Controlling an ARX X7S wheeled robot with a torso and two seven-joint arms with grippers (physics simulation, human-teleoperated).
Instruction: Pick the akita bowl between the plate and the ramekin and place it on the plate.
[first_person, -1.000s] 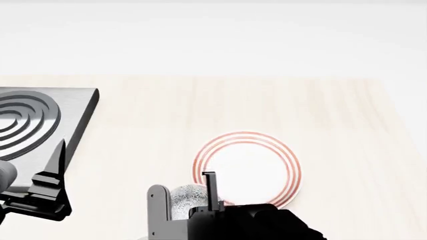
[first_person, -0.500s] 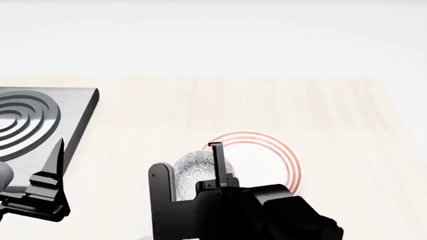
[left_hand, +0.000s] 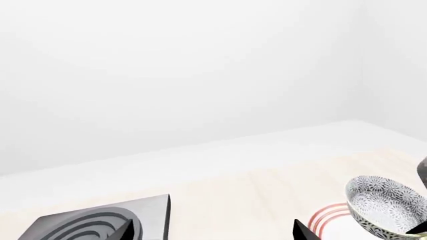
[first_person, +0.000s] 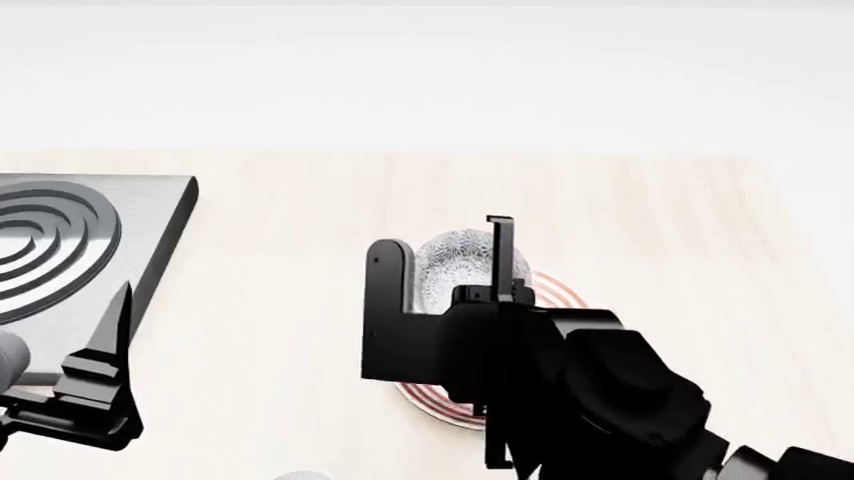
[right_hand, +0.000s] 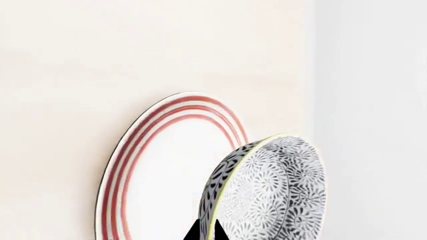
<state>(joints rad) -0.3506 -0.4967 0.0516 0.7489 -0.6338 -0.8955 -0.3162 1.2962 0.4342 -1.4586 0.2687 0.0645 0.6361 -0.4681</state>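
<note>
My right pincer grips the akita bowl by its rim, held above the plate; letting go from up here could tip or roll it onto the tabletop. The right arm reaches forward over the plate, and its bulk hides, I think, how level the bowl sits.

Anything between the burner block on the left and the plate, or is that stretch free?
Only bare tabletop lies between the burner block and the plate, as seen in the head view.

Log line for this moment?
right gripper: shut on akita bowl | bowl: above plate, unreleased | left gripper: open, idle
</note>
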